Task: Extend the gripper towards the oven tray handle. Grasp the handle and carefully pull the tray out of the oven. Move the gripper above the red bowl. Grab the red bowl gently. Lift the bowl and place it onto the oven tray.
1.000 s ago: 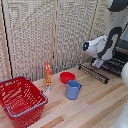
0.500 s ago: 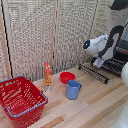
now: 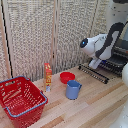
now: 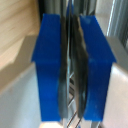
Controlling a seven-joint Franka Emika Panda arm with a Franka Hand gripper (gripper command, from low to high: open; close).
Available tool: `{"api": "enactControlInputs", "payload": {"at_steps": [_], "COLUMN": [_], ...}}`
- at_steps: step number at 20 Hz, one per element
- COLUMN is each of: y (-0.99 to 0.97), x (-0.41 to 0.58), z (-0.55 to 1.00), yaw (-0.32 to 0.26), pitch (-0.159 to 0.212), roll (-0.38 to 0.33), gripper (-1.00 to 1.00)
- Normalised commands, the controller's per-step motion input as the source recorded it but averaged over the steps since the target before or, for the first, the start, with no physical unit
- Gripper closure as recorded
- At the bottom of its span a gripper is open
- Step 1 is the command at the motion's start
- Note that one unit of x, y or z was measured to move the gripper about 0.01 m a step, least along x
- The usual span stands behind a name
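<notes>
While the white arm (image 3: 102,45) bends low, its jaws pinch the oven tray handle (image 3: 93,73)

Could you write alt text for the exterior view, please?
A white robot arm reaches down to a dark wire tray at the view's right. On the wooden table stand a red bowl, a blue cup, an orange bottle and a red basket.
</notes>
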Motion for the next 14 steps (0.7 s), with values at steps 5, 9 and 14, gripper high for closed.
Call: {"api": "enactControlInputs", "payload": {"at_steps": [5,9,14], "y": [0.91,0.21,0.00], "x": [0.014,0.110,0.147], "z": [0.00,0.01,0.21], "yaw": [-0.056,0.036,0.001], "pitch": [0.000,0.000,0.000], "roll": [0.000,-0.050,-0.008], "gripper": [1.00,-1.00,-1.00]}}
